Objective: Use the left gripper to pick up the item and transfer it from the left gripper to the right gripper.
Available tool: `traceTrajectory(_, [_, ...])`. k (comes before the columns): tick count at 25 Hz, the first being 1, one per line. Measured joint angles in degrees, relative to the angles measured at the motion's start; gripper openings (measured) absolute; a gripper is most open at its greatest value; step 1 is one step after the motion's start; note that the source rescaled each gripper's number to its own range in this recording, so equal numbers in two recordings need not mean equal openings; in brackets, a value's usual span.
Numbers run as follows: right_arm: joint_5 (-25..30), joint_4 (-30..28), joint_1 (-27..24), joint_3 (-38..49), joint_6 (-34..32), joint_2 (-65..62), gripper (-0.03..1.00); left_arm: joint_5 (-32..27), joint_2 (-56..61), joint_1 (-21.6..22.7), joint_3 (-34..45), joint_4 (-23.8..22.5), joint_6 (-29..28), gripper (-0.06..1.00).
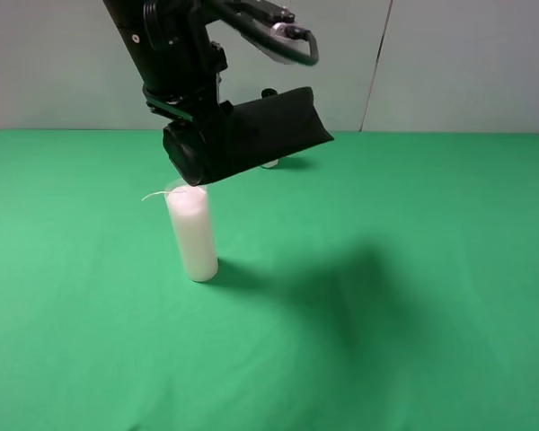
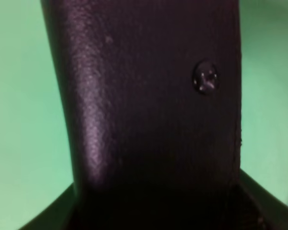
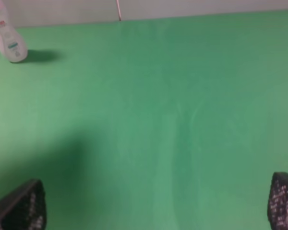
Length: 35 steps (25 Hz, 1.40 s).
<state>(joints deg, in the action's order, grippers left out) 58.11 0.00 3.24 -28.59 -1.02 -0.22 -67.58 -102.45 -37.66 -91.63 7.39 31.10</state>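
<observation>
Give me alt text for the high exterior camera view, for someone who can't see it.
The left gripper holds a black leather-like pouch by one end, aloft over a green table. A tall white candle stands on the table, just under the gripper in the picture.

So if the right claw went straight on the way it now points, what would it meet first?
Probably the green table cover; nothing lies between the open fingers of the right claw. The white bottle stands well off that line.

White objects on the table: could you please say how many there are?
2: the candle, left of centre; the small bottle, near the back wall, partly behind the pouch. Others may be hidden.
</observation>
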Motion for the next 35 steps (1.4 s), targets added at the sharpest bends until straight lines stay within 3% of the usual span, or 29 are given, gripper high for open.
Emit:
traceTrajectory(9, [0.00, 0.00, 0.00, 0.00, 0.00, 0.00, 1.00, 3.63, 0.00, -3.80, 0.00, -0.06, 9.09, 0.07])
traceTrajectory(18, [0.00, 0.61, 0.00, 0.00, -0.14, 0.00, 1.00, 8.58, -0.14, -4.24, 0.00, -0.06, 17.73, 0.07])
traceTrajectory(24, [-0.12, 1.49, 0.00, -0.97, -1.21, 2.40, 1.00, 9.00, -2.77, -4.38, 0.00, 0.04, 19.42, 0.07])
traceTrajectory(30, [-5.38, 10.58, 0.00, -1.80, -0.28, 13.05, 1.00, 9.87, -3.04, -4.45, 0.00, 0.04, 20.69, 0.07])
traceTrajectory(35, [-13.11, 20.06, 0.00, -1.80, 8.24, 22.06, 1.00, 9.97, -3.04, -4.45, 0.00, 0.04, 21.16, 0.07])
